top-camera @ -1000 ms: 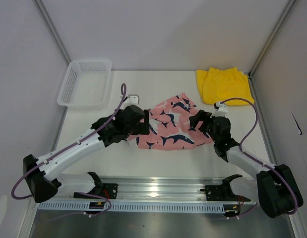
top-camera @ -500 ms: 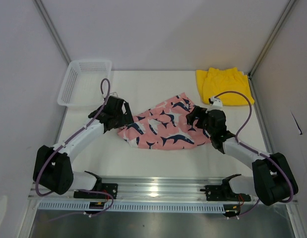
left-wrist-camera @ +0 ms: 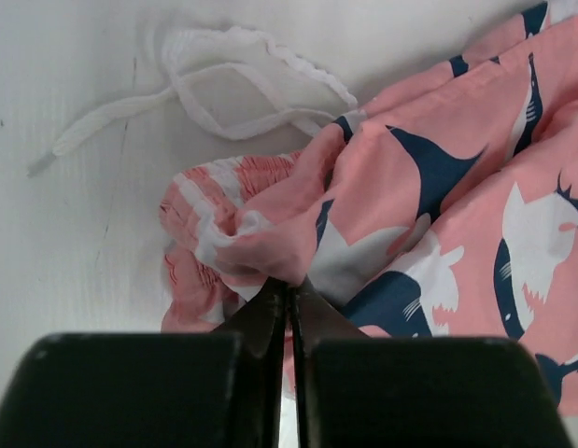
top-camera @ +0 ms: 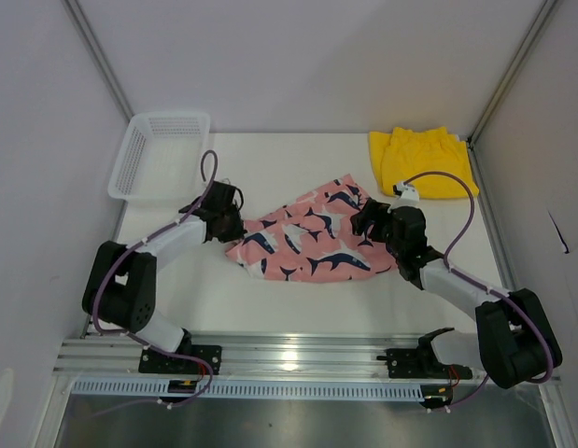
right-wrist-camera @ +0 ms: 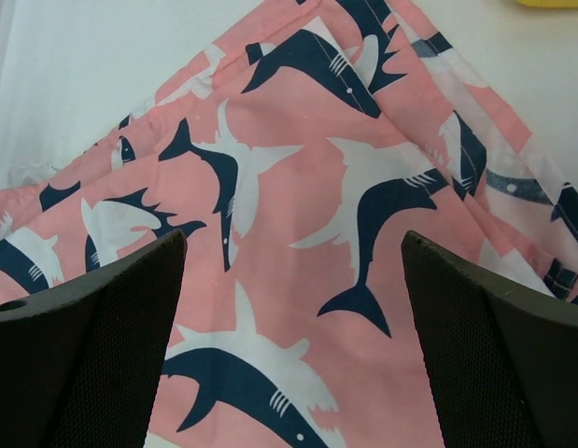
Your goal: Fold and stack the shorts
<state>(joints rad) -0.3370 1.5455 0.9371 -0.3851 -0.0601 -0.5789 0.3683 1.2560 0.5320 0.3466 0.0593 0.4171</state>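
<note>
The pink shorts (top-camera: pixel 307 238) with navy-and-white fish print lie spread, a little rumpled, mid-table. My left gripper (top-camera: pixel 229 224) sits at their left end, shut on a bunched fold of the waistband (left-wrist-camera: pixel 260 243); its jaws (left-wrist-camera: pixel 290 285) meet with pink cloth pinched at the tips. A white drawstring (left-wrist-camera: pixel 223 89) trails loose on the table beyond. My right gripper (top-camera: pixel 368 224) hovers over the right part of the pink shorts (right-wrist-camera: pixel 298 187), open, with nothing between its fingers (right-wrist-camera: pixel 83 317). The yellow shorts (top-camera: pixel 421 161) lie folded at the back right.
A white mesh basket (top-camera: pixel 162 157) stands at the back left corner. White walls close in the table on both sides and behind. The metal rail (top-camera: pixel 289 359) with the arm bases runs along the near edge.
My left arm has come down to the left end of the pink shorts, and its gripper has closed on the waistband. The right gripper barely moved.
</note>
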